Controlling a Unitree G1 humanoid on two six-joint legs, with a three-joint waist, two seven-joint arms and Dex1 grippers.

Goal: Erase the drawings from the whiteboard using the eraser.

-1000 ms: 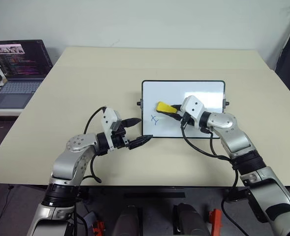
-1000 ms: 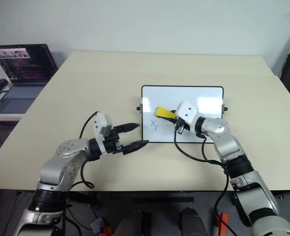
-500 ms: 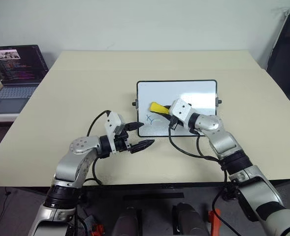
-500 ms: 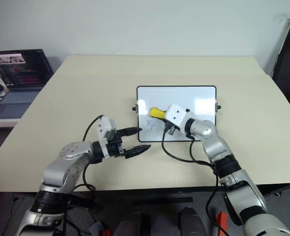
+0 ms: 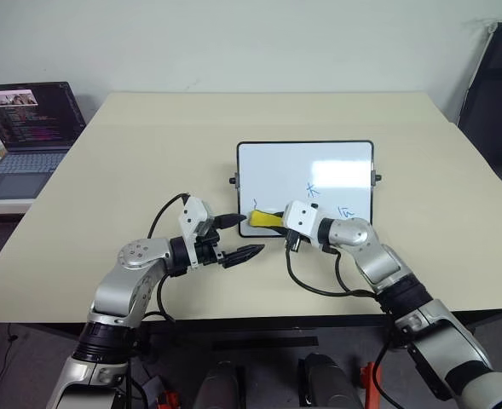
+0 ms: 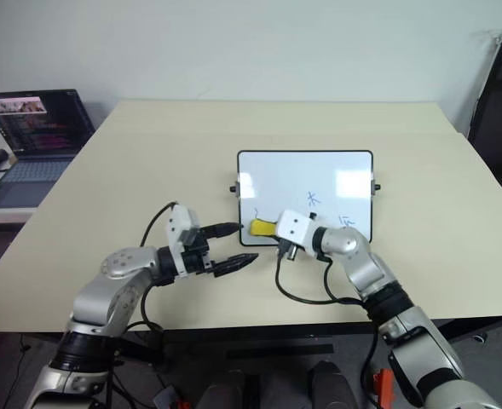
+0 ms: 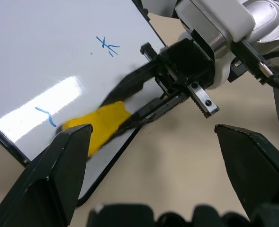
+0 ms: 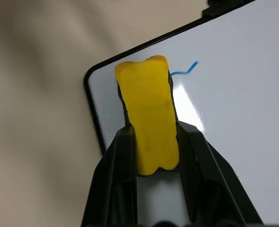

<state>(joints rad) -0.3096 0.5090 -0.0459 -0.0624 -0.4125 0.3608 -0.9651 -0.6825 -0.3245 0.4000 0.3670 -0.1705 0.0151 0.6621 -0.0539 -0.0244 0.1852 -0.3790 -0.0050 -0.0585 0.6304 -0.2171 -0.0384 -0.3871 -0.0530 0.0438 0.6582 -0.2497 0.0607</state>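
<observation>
The whiteboard [image 5: 276,166] lies flat on the beige table. My right gripper [image 5: 266,221] is shut on the yellow eraser [image 5: 262,220], whose free end rests on the board at its near left corner [image 8: 146,101]. A short blue stroke [image 8: 184,70] shows just beyond the eraser. Two more blue drawings [image 5: 312,189] [image 5: 346,210] sit on the board's near right part. My left gripper [image 5: 244,236] hovers open beside the board's near left edge, its fingertips [image 7: 66,151] apart and holding nothing.
An open laptop [image 5: 29,119] stands on a side desk at the far left. A black panel [image 5: 493,94] is at the right edge. The table [image 5: 148,153] stretches bare around the board.
My right gripper has carried the eraser down and left to the board's near left corner, across the scribble there; a short stroke remains. The camera has shifted. The left gripper has stayed put.
</observation>
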